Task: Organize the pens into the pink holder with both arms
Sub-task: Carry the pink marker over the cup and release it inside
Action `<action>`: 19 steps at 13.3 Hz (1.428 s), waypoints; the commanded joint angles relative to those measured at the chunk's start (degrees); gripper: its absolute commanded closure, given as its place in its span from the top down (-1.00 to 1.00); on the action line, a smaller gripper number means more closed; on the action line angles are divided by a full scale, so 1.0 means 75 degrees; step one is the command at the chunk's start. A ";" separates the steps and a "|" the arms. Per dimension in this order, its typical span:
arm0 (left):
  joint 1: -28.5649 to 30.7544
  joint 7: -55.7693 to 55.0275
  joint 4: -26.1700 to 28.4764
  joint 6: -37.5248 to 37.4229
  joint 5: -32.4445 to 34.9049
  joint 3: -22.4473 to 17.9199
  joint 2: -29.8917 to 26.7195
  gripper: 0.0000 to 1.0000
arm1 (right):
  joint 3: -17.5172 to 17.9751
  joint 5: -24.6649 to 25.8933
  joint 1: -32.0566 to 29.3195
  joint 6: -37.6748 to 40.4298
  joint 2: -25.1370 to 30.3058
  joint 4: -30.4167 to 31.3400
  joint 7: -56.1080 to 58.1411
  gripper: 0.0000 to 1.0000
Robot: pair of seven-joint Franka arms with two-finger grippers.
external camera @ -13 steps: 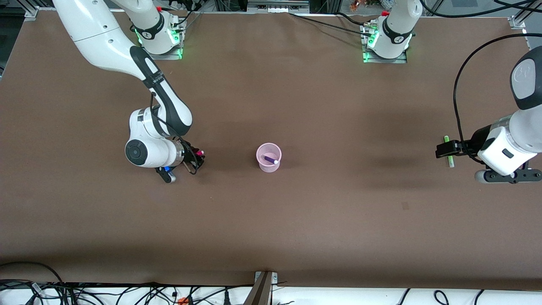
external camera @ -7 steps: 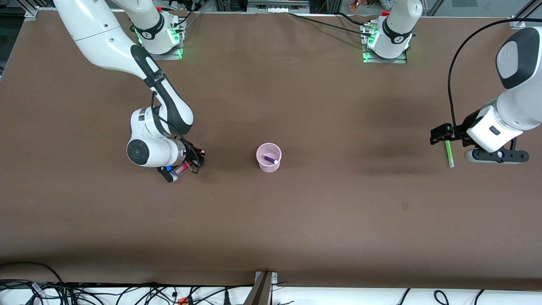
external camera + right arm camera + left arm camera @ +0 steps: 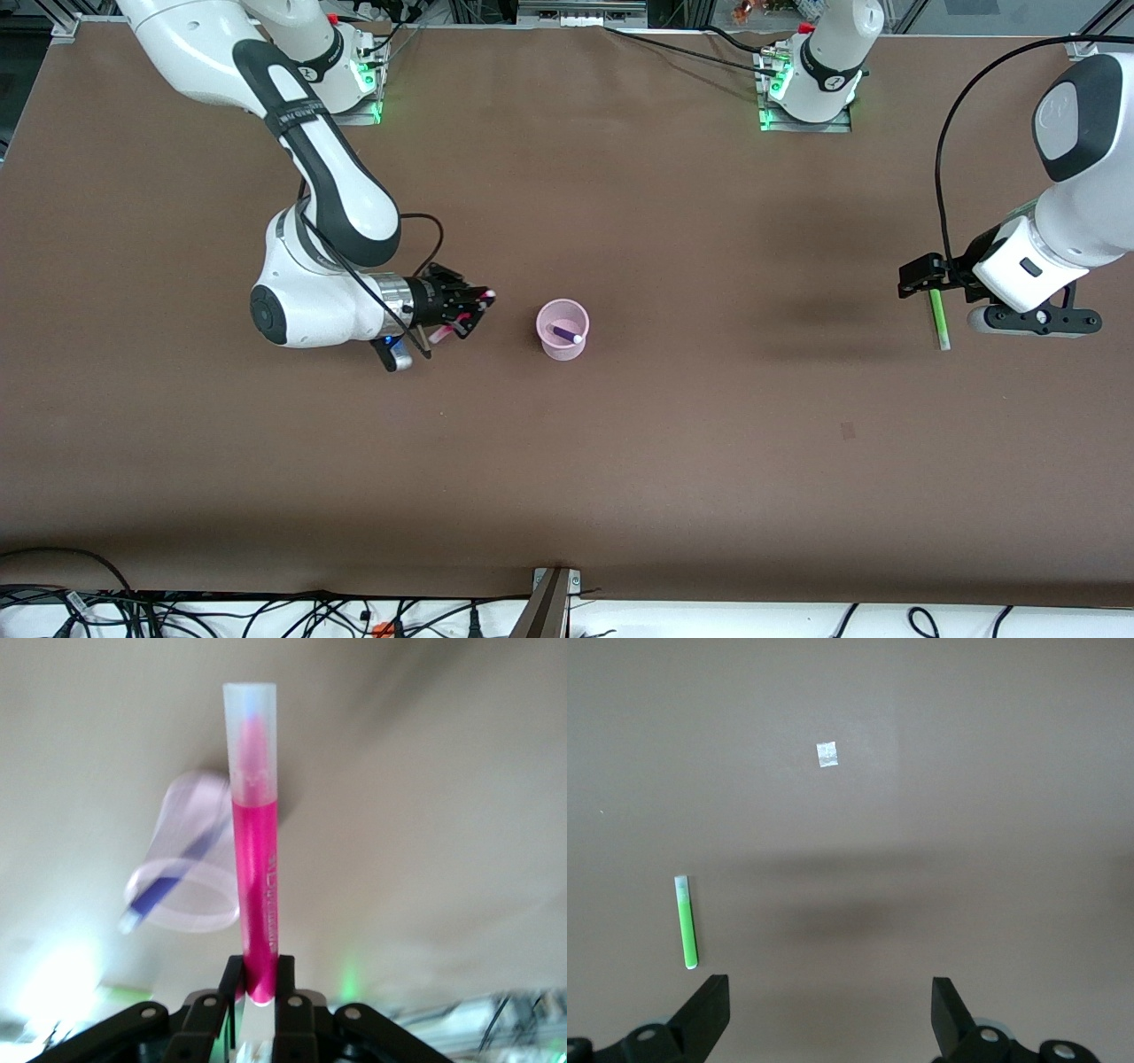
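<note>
While the right gripper (image 3: pixel 465 310) clamps the slim magenta-pink marker pen (image 3: pixel 254 842) by one end, up off the table beside the small pale pink plastic cup (image 3: pixel 562 330), the pen juts out nearly level. Tipped too little over the rim, it could knock the light cup over or glance off the dark purple pen (image 3: pixel 566 334) leaning inside. The left gripper (image 3: pixel 921 282) hangs with jaws spread wide over the bright green pen (image 3: pixel 938 322), which lies on the plain brown table (image 3: pixel 709 461). Cables trail along the table's edge.
</note>
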State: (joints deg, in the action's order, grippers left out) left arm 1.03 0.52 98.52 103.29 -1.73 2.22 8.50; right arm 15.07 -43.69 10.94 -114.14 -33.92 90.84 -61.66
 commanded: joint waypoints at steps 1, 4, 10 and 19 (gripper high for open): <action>0.0074 0.0071 0.0165 0.0091 -0.0086 0.0043 -0.0173 1.00 | 0.0100 -0.1528 0.0344 -0.0564 -0.0188 -0.0171 -0.0122 -1.00; 0.0074 0.0083 0.0165 0.0080 -0.0086 0.0032 -0.0173 1.00 | 0.0100 -0.3029 0.1012 -0.1666 -0.0304 -0.0194 -0.0110 -1.00; 0.0086 0.0048 0.0165 0.0068 -0.0086 0.0020 -0.0184 1.00 | 0.0100 -0.4112 0.1600 -0.2711 -0.0691 -0.0276 0.0030 -1.00; 0.0086 0.0036 0.0165 0.0080 -0.0086 0.0032 -0.0149 1.00 | 0.0088 -0.4124 0.1471 -0.2723 -0.1230 -0.0406 0.0769 -0.71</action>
State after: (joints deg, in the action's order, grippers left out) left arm 1.33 0.48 98.67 103.34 -1.73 2.20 8.50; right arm 15.37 -73.33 22.32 -134.43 -42.11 89.19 -57.62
